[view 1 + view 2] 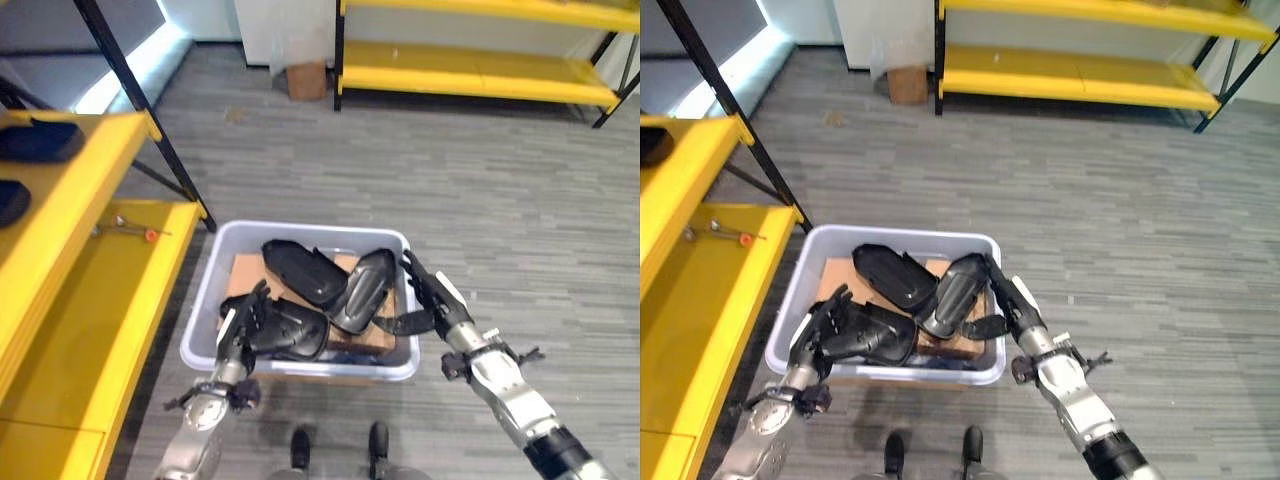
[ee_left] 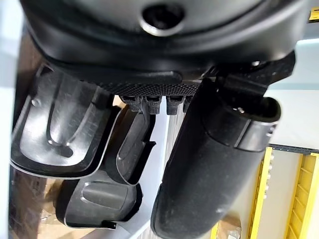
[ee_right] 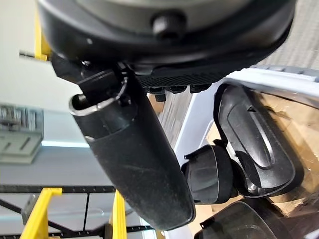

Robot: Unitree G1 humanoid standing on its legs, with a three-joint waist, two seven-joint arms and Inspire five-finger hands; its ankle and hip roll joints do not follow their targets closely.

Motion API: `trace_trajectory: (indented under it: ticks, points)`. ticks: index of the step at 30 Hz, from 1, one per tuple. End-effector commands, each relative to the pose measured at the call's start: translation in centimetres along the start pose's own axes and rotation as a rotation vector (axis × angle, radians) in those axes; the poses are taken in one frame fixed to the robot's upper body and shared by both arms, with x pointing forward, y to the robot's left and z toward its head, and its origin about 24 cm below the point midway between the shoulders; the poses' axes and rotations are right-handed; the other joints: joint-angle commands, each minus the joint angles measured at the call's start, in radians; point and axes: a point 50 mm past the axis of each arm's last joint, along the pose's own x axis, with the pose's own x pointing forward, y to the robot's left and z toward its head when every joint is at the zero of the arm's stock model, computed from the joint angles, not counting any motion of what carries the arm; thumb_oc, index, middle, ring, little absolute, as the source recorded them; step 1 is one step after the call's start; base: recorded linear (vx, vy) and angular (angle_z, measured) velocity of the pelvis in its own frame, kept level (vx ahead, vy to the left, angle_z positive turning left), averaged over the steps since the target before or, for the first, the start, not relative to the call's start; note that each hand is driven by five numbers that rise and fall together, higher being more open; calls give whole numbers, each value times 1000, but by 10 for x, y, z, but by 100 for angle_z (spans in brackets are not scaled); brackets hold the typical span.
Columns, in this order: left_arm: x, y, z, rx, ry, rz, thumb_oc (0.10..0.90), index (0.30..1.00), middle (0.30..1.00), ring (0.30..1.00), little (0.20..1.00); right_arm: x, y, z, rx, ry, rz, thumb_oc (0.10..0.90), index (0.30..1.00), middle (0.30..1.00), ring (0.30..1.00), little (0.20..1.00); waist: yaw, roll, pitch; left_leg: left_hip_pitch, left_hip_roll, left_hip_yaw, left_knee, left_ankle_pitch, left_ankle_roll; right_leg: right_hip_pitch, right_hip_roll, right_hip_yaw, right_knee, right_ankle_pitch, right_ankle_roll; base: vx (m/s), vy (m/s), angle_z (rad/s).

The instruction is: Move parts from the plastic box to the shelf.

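Observation:
A grey plastic box [image 1: 300, 233] stands on the floor in front of me, with several black moulded parts on cardboard inside. One long part [image 1: 305, 268] lies toward the far side, another [image 1: 365, 288] leans in the middle, and a third [image 1: 298, 332] sits at the near left. My left hand [image 1: 240, 328] is over the near-left rim, fingers spread in the air above that third part [image 2: 65, 129]. At the right rim, my right hand [image 1: 443, 303] is open, its straight fingers reaching in beside the leaning part [image 3: 254, 139]. The yellow shelf [image 1: 90, 300] stands to the left.
Two dark parts [image 1: 40, 140] lie on the shelf's upper level. A small wrench [image 1: 125, 228] sits on the lower level. Black shelf legs [image 1: 150, 120] slant down near the box's far left corner. Another yellow shelf [image 1: 480, 70] and a cardboard box [image 1: 306, 80] stand at the back.

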Motion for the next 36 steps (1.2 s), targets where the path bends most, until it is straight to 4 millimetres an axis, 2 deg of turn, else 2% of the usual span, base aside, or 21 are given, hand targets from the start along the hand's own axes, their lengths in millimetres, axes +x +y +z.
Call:
trace_trajectory:
  ticks: [1,6,11,20,36]
  points:
    - [18,-15,61,21,-299,-80,900,1000,1000,1000,1000,22,-7,51,-64,-235,-30,900,1000,1000,1000,1000,31,-2,14,13,62,-6,-9,-6,-28,38,-75,-21,1,-22,79,-54,4,9]
    - [23,-25,78,12,-366,-116,900,1000,1000,1000,1000,37,0,59,-91,-236,-9,900,1000,1000,1000,1000,44,-8,43,-4,57,-14,-9,-2,-27,21,-80,-24,1,-16,80,-22,6,4]
    - [27,-30,101,22,-454,-123,900,1000,1000,1000,1000,52,6,66,-137,-223,1,900,1000,1000,1000,1000,71,-20,103,-44,43,-26,-9,10,-22,-9,-90,-35,1,-1,83,-62,17,8]
    - [29,-31,106,7,-474,-107,900,1000,1000,1000,1000,62,15,58,-133,-172,2,900,1000,1000,1000,1000,97,-29,143,-82,29,-42,-9,18,-16,-32,-101,-49,1,8,86,-16,13,7]
    - [30,-38,114,-6,-507,-127,900,1000,1000,1000,1000,88,8,61,-148,-94,-57,900,1000,1000,1000,1000,143,-26,184,-145,18,-59,-9,31,-18,-77,-115,-76,1,21,94,-11,9,5]
